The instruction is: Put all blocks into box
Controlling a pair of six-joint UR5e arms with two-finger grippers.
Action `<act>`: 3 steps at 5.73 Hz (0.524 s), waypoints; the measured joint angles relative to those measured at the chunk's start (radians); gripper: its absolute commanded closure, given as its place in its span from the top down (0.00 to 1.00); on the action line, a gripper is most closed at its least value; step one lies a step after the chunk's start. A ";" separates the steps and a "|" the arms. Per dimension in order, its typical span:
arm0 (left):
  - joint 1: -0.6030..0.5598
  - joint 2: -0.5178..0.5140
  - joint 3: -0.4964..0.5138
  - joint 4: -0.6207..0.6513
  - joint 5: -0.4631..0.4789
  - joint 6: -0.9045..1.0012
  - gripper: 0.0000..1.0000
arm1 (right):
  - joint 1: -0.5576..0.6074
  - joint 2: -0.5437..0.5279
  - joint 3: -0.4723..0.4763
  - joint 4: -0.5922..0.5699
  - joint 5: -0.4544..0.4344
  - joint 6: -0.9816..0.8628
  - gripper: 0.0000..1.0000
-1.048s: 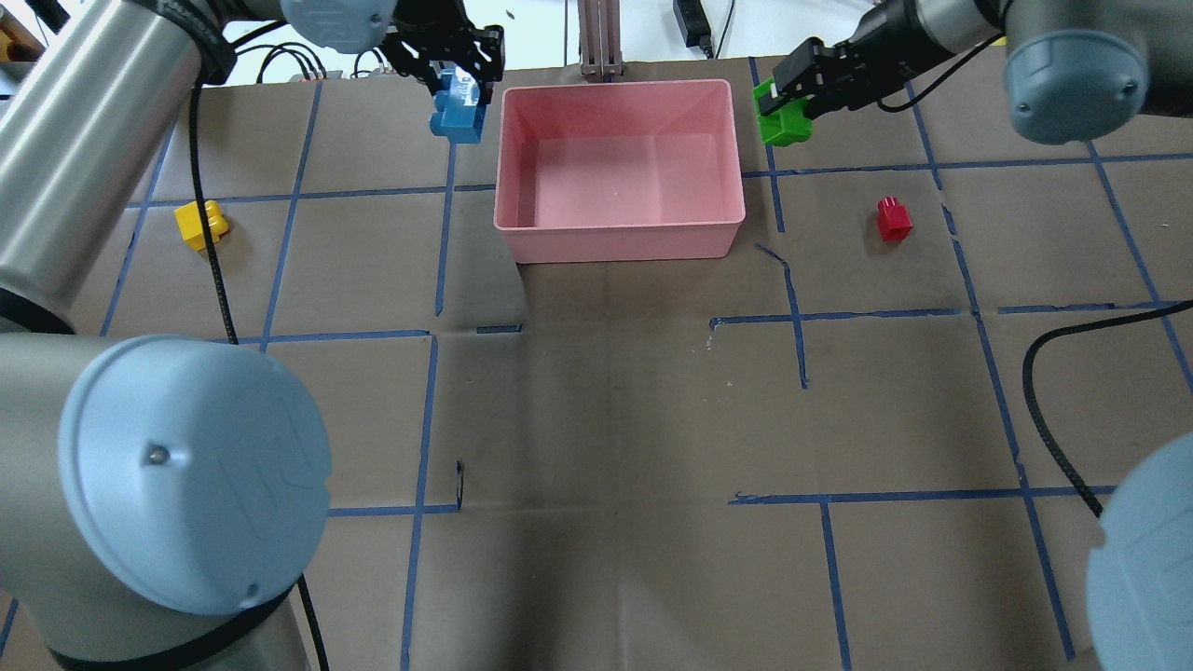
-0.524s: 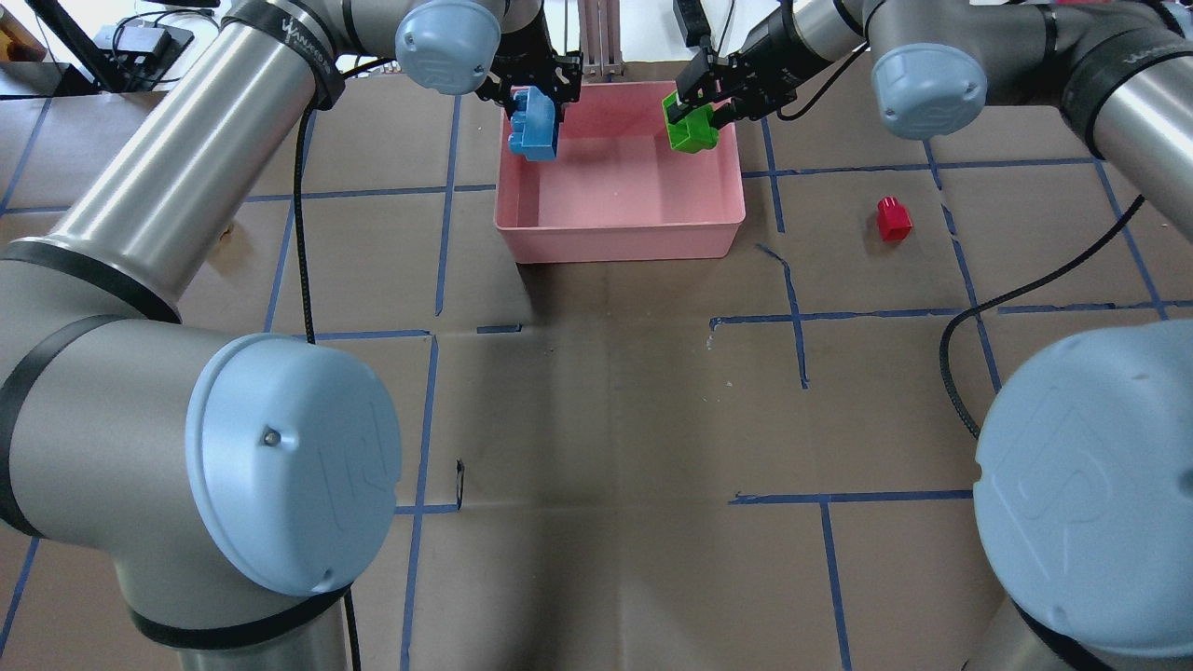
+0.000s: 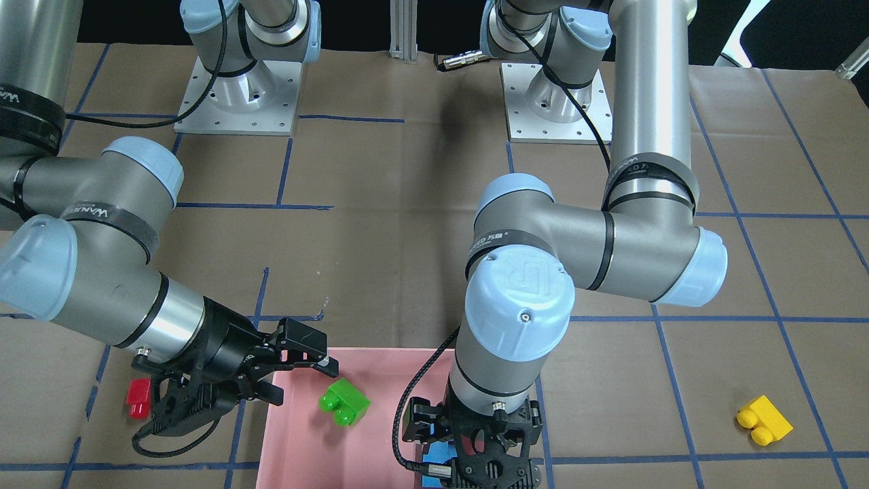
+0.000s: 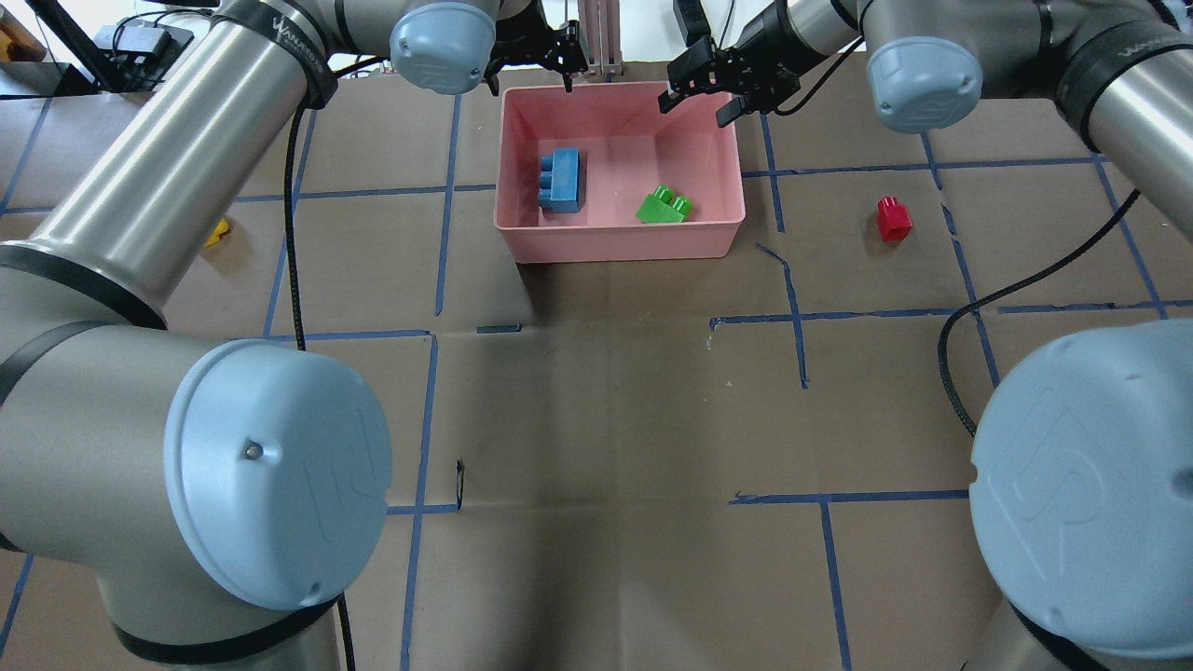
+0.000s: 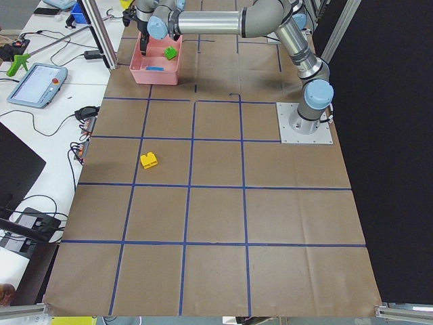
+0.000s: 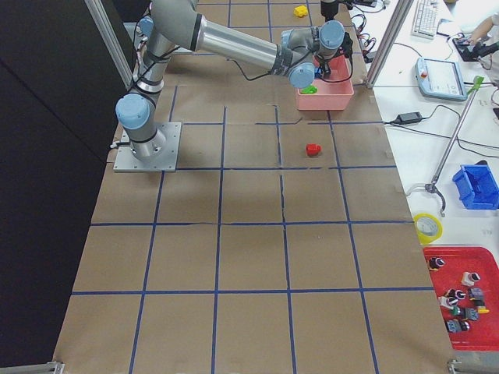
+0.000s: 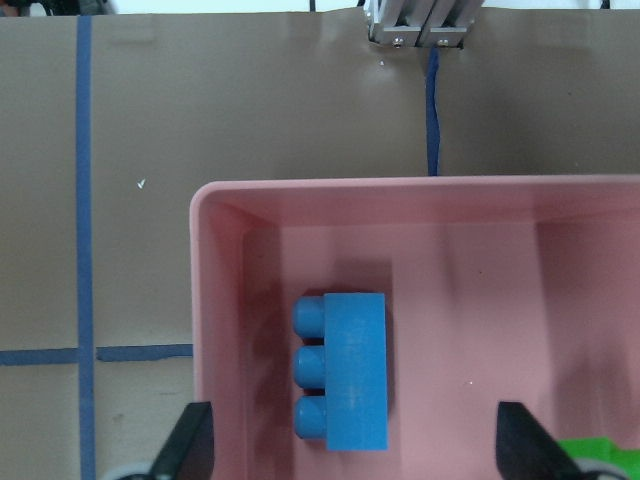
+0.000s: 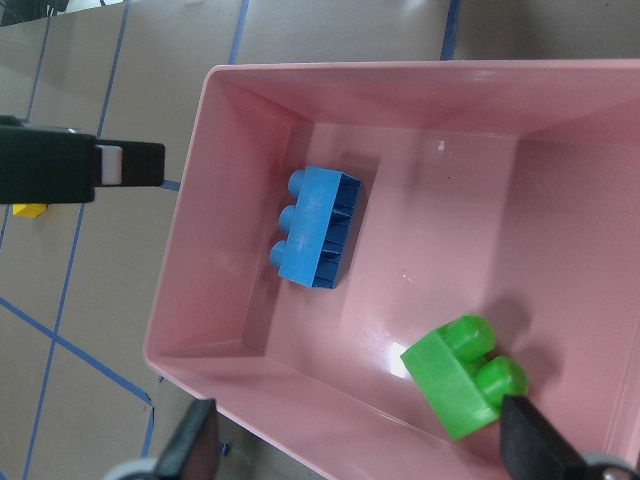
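Observation:
The blue block (image 4: 563,180) and the green block (image 4: 664,207) lie inside the pink box (image 4: 620,244), blue at its left, green near its front right. Both also show in the right wrist view: blue (image 8: 317,228), green (image 8: 465,388). The red block (image 4: 894,218) sits on the table right of the box. The yellow block (image 4: 217,231) lies far left, mostly hidden behind my left arm, and is clear in the front view (image 3: 764,420). My left gripper (image 4: 533,67) is open and empty above the box's far left corner. My right gripper (image 4: 699,104) is open and empty above its far right corner.
A metal post (image 4: 601,37) stands just behind the box. Brown paper with blue tape lines covers the table (image 4: 606,419). A black cable (image 4: 979,308) hangs from the right arm over the table's right side.
Both grippers opened and let go: the blue and green blocks dropped from the jaws into the box. Both grippers moved inward over the box.

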 measured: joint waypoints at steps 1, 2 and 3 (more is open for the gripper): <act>0.057 0.022 -0.008 -0.006 -0.001 0.062 1.00 | -0.011 -0.032 0.009 0.004 -0.055 -0.008 1.00; 0.127 0.050 -0.030 -0.010 -0.003 0.139 1.00 | -0.042 -0.076 0.018 0.008 -0.166 -0.039 1.00; 0.203 0.084 -0.068 -0.011 -0.004 0.200 1.00 | -0.091 -0.112 0.027 0.011 -0.287 -0.088 1.00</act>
